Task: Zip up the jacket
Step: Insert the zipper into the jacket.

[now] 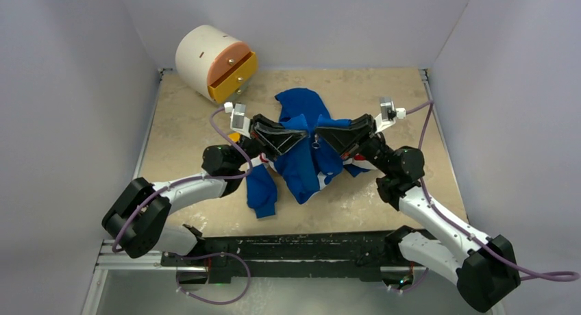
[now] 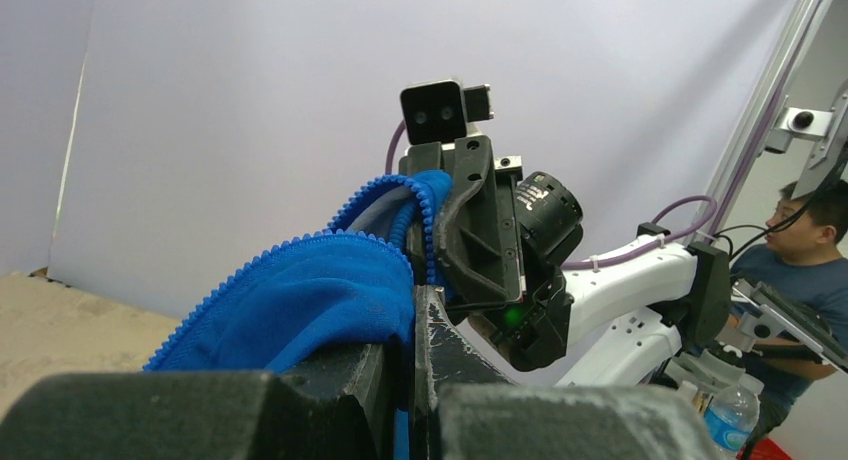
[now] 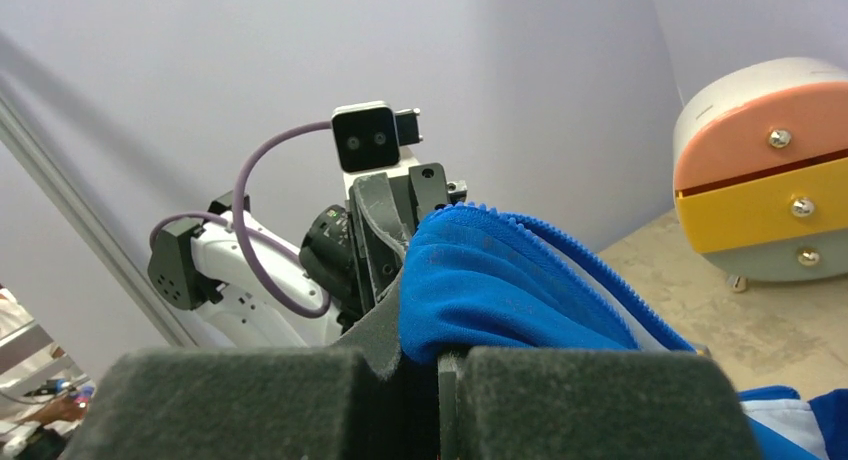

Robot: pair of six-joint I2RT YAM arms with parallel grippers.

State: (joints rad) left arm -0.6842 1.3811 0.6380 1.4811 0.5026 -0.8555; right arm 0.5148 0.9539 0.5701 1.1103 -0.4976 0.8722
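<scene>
The royal-blue jacket (image 1: pixel 301 168) lies bunched at the middle of the table, and its upper part is lifted between the two arms. My left gripper (image 1: pixel 303 138) is shut on a fold of blue fabric (image 2: pixel 300 290) with a toothed zipper edge; the jaws (image 2: pixel 415 325) pinch it tightly. My right gripper (image 1: pixel 327 138) faces it from the right, shut on another fold of the jacket (image 3: pixel 500 290), with its jaws (image 3: pixel 440 358) closed. The two grippers almost touch. A small metal piece (image 1: pixel 316 145) hangs between them. A sleeve (image 1: pixel 261 192) trails toward the near left.
A white drum-shaped drawer unit (image 1: pixel 216 63) with orange and yellow drawer fronts (image 3: pixel 770 180) stands at the back left. A small yellow block (image 1: pixel 234 136) lies by the left arm. Walls close in the table on three sides. Outside, a person (image 2: pixel 800 255) sits beside a bottle (image 2: pixel 730 415).
</scene>
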